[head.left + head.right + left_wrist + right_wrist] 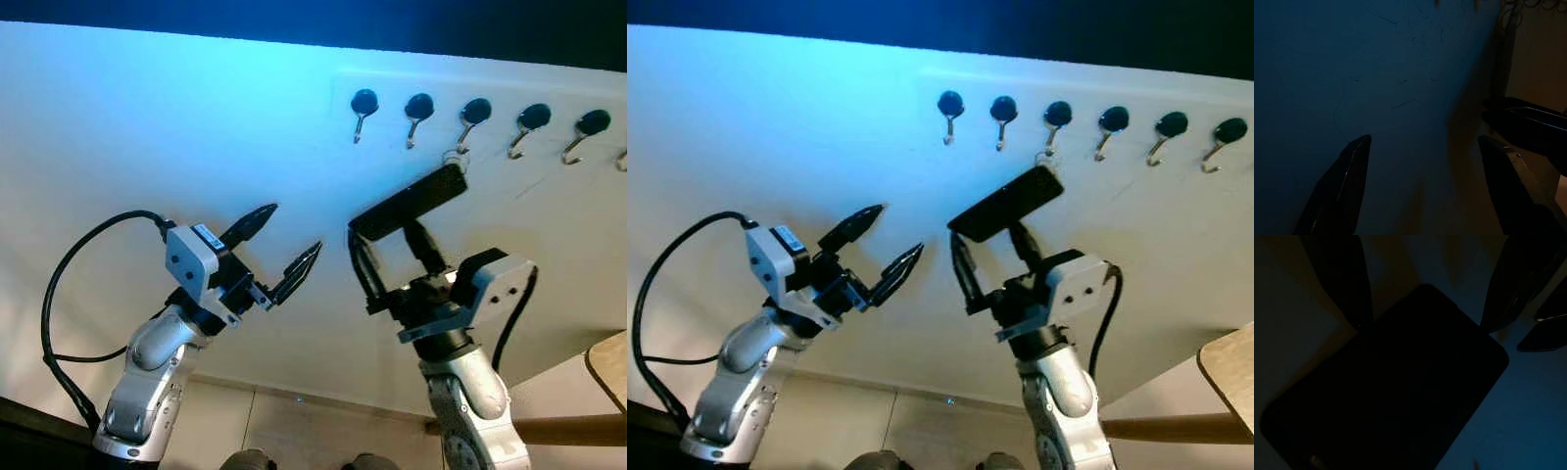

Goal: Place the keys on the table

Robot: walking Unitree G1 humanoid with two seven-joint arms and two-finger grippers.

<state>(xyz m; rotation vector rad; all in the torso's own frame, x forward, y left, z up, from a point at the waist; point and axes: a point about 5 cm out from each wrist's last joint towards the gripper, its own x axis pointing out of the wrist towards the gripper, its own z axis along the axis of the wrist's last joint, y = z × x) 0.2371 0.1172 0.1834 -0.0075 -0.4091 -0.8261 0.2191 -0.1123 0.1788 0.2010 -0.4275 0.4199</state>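
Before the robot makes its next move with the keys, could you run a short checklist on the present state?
1. Right gripper shut on black key fob: not ok, its fingers are still apart.
2. Fob's ring free of third hook: not ok, it looks still hung there.
3. Left gripper open and apart from the fob: ok.
4. Neighbouring hooks bare: ok.
5. Table located: ok, one edge shows at lower right.
6. Room on the table: cannot tell.

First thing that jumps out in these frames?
The right claw is raised to the wall, open at a flat black fob whose ring meets the third hook in a row of black-knobbed hooks. Beside it, the left claw hovers open and empty. A wooden table corner peeks in at lower right.
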